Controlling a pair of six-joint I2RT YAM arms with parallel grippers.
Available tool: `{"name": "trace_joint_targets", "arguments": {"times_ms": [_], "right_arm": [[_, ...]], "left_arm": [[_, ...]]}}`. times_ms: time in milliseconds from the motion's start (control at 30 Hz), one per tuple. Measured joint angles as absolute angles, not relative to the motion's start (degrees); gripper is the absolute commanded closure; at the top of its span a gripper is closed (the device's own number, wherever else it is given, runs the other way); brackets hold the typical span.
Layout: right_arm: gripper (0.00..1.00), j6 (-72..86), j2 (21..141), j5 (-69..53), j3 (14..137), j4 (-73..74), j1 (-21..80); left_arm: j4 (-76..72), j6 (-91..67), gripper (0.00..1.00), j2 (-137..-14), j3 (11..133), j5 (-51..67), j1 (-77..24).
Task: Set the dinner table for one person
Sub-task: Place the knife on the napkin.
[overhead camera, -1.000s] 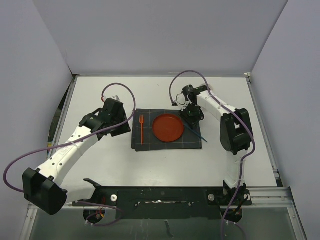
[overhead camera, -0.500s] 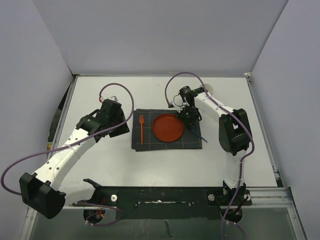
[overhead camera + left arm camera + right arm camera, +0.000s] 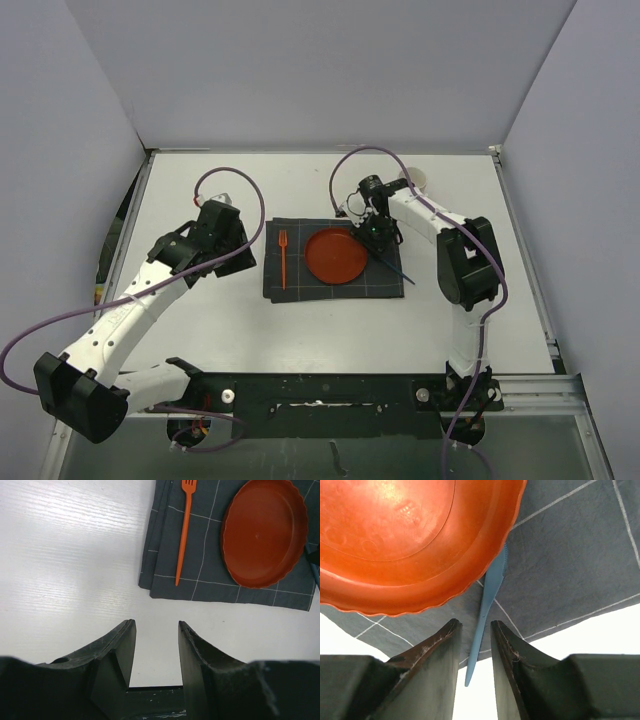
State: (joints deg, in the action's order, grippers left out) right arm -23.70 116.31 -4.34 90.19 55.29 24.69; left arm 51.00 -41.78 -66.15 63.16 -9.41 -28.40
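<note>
We see the dinner table (image 3: 330,335) as the largest thing here, a white top that fills the floor of the enclosure and carries everything else. Near its middle lies a dark grid-lined mat (image 3: 340,292). On the mat sits 1 red plate (image 3: 336,256) with a scalloped rim.

The left gripper (image 3: 156,625) hangs over bare white tabletop just to the left of the mat. Its 2 fingers stand apart with nothing between them, and in the left wrist view the table shows through the gap, with the mat's near corner ahead.

The right gripper (image 3: 474,625) is low over the mat's right part, beside the plate. Its 2 fingers are slightly parted and pinch nothing. White tabletop shows below and beside the fingers, where the mat's edge ends.

1 orange fork (image 3: 283,258) lies on the mat left of the plate, apart from it. 1 thin blue knife (image 3: 487,605) lies right of the plate, its serrated blade close against the rim. It runs into the gap between the right fingers, narrower than that gap, and its end reaches past the mat's edge over the table.
</note>
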Motion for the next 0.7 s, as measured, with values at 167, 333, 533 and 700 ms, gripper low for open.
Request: {"name": "trace_joint_targets", "arguments": {"times_ms": [167,333,533,700], "right_arm": [[0.70,-23.70,116.84,-4.97,90.19,54.24,24.49],[0.70,-23.70,117.01,-5.17,89.84,53.30,24.34],[0.71,-23.70,117.01,-5.23,88.55,52.38,24.27],[0.71,-23.70,117.01,-5.65,88.27,52.10,23.92]], "left_arm": [[51.42,-41.78,0.62,-66.15,63.16,-9.45,-28.40],[51.99,-41.76,0.62,-66.17,63.16,-9.63,-28.40],[52.10,-41.76,0.62,-66.19,63.18,-9.63,-28.40],[52.25,-41.74,0.62,-66.46,63.83,-9.63,-28.40]]}}
